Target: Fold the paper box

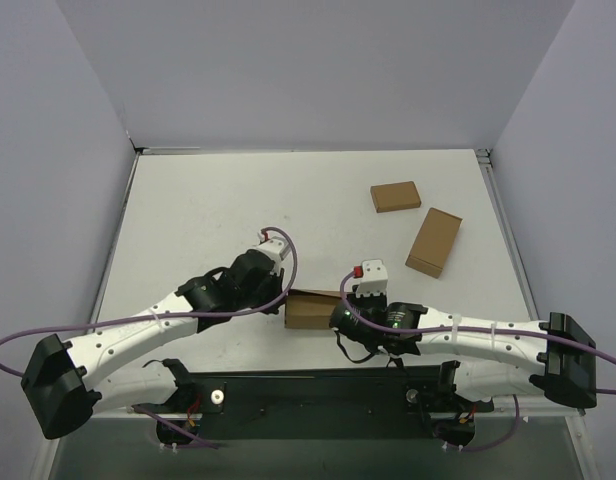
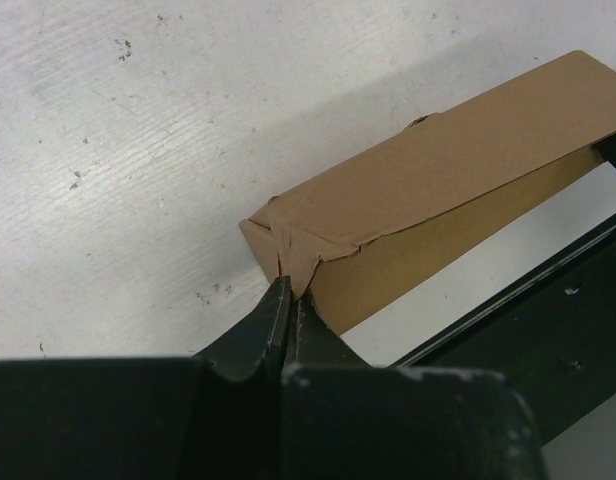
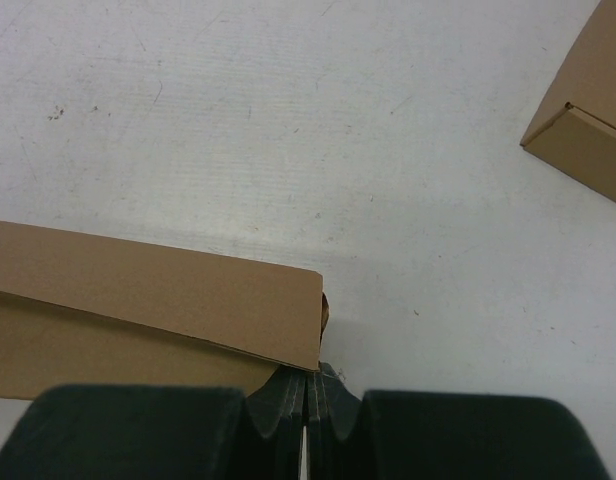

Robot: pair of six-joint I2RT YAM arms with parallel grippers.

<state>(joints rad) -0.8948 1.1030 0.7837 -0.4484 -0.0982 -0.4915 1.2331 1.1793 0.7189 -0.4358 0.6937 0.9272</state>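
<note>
The paper box [image 1: 313, 311] lies low in the centre of the top view on the bench [image 1: 218, 200]. The left gripper [image 2: 289, 300] is closed, its tips against the box's crumpled corner. The right gripper [image 3: 306, 388], also closed, touches the opposite end.

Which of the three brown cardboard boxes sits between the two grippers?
The brown cardboard box at the near edge, with left gripper and right gripper at its ends; the other two brown boxes lie untouched farther right.
</note>
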